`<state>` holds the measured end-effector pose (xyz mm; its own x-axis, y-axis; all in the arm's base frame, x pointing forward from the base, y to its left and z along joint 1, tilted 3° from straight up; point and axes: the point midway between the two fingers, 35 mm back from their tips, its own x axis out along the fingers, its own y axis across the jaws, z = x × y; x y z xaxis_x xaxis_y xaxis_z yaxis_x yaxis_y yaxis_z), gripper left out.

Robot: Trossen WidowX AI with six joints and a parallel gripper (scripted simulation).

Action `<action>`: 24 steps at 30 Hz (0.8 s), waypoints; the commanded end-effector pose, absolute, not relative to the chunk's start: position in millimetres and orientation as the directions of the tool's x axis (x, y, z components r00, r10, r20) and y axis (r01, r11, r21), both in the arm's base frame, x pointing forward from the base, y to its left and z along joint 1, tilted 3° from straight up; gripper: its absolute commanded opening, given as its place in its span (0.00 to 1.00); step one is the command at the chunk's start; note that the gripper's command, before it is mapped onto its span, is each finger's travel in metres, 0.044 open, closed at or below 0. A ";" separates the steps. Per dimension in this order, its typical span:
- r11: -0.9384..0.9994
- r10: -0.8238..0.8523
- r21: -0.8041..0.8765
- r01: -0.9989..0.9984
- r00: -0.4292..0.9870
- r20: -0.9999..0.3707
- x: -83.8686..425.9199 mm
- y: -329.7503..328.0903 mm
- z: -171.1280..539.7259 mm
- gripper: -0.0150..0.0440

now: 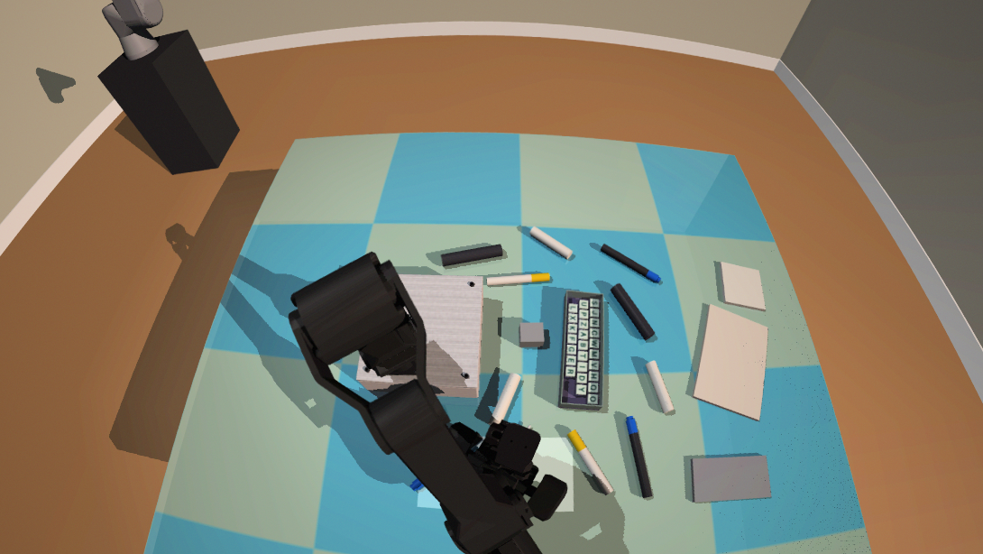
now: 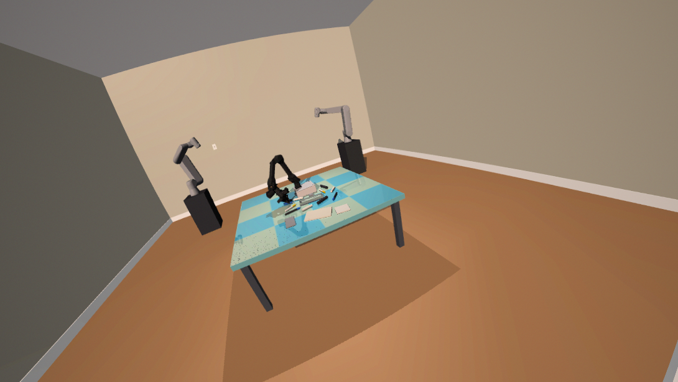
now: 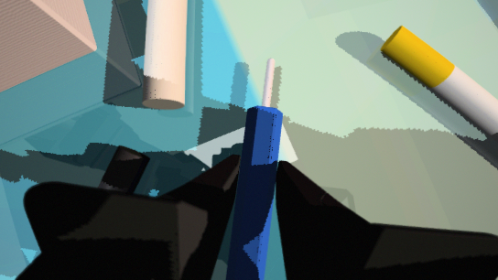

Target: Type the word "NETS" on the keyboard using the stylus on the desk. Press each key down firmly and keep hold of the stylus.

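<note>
In the wrist view my gripper is shut on the blue stylus, a finger on each side of its barrel. Its thin pale tip points up the view, past the fingertips. I cannot tell how far the stylus stands above the table. In the top view the arm hides most of the gripper and stylus. The small keyboard lies beyond the gripper, up and to its right, with its rows of white letter keys running up and down the view. The keys for N, E, T and S are on it.
A white cylinder lies close to the gripper, beside the ridged pale block. A yellow-ended white pen lies to the right. A grey cube and a dark cylinder flank the keyboard.
</note>
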<state>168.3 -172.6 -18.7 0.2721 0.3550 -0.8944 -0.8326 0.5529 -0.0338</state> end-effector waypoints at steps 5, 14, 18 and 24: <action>0.552 0.354 -0.035 -0.833 0.272 -0.895 169.3 -172.5 4.3 0.25; 0.553 0.355 -0.034 -0.833 0.272 -0.894 168.7 -169.4 31.4 0.25; 0.553 0.358 -0.030 -0.832 0.270 -0.894 168.4 -168.7 27.6 0.25; 0.640 0.384 0.042 -0.767 0.272 -0.882 182.8 -159.6 29.5 0.25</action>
<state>173.4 -164.9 28.5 0.2699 0.3681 -0.8898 -0.8007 0.5990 0.0049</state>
